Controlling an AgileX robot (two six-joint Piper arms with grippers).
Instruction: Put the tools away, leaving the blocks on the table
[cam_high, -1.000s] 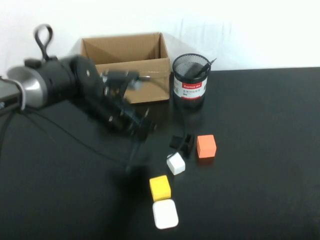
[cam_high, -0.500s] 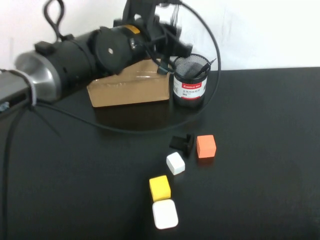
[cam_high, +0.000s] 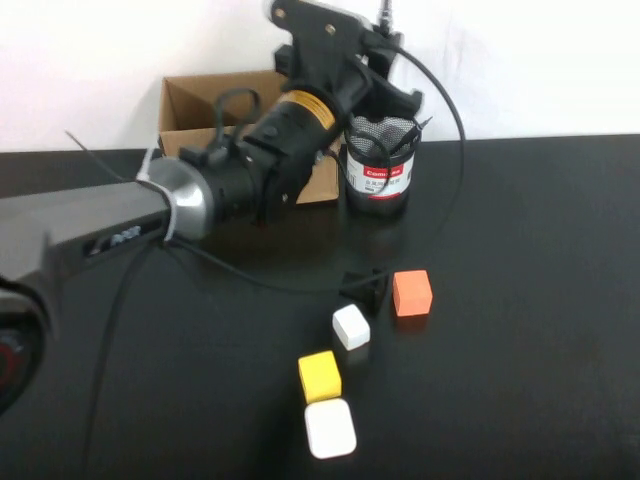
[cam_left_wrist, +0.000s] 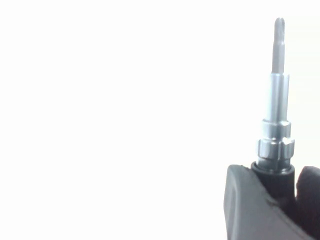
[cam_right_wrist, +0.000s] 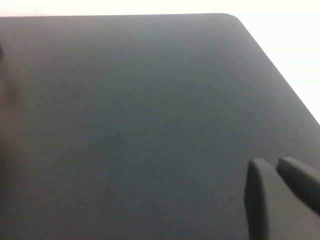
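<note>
Above the mesh cup (cam_high: 381, 165), the left hand (cam_high: 383, 45) was clamped on the screwdriver (cam_left_wrist: 276, 107), silver tip outward. Behind stood a cardboard box (cam_high: 205, 105). On the bench (cam_high: 520, 300) lay yellow (cam_high: 319, 376), white (cam_high: 351, 327) and orange blocks (cam_high: 412, 293). The right hand (cam_right_wrist: 280, 192) hovered shut, empty, over bare bench.

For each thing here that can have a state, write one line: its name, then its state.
Left gripper: shut on screwdriver, raised above the mesh cup.
Right gripper: shut, empty, over bare table.
Cardboard box: open.
Mesh cup: upright, already holding tools.
</note>
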